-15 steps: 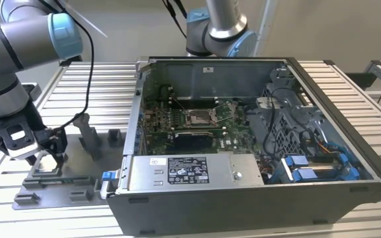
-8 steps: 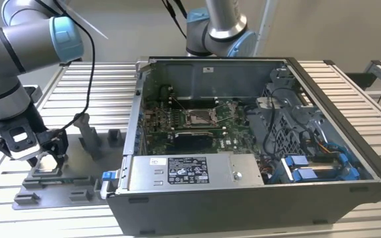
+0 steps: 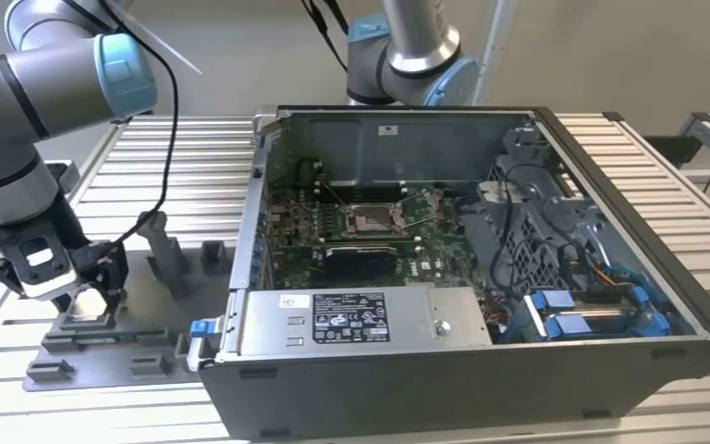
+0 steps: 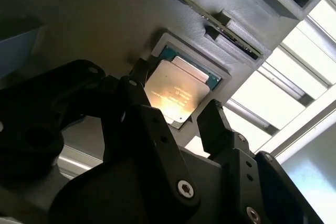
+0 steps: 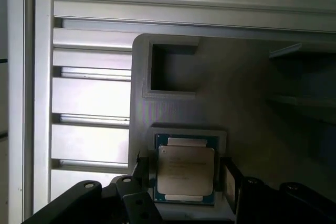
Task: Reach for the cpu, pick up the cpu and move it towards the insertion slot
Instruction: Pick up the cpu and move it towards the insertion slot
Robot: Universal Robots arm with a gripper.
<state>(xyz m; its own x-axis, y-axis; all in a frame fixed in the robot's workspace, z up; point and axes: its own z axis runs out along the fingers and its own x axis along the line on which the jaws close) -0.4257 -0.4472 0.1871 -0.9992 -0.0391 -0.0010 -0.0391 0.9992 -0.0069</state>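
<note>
The cpu (image 5: 186, 174) lies flat in its recess in the grey fixture (image 5: 139, 108) on the worktop (image 5: 89, 98), squarely between the spread fingers (image 4: 215, 124), which flank two opposite edges without visibly pinching it.

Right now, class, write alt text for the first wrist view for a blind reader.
The cpu lies flat in a recess of the grey fixture plate, the open gripper's fingers on either side. Slatted metal table beyond.

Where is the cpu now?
The cpu lies in a recess of the grey fixture beneath the gripper, on the exterior view's left, outside the computer case.
</note>
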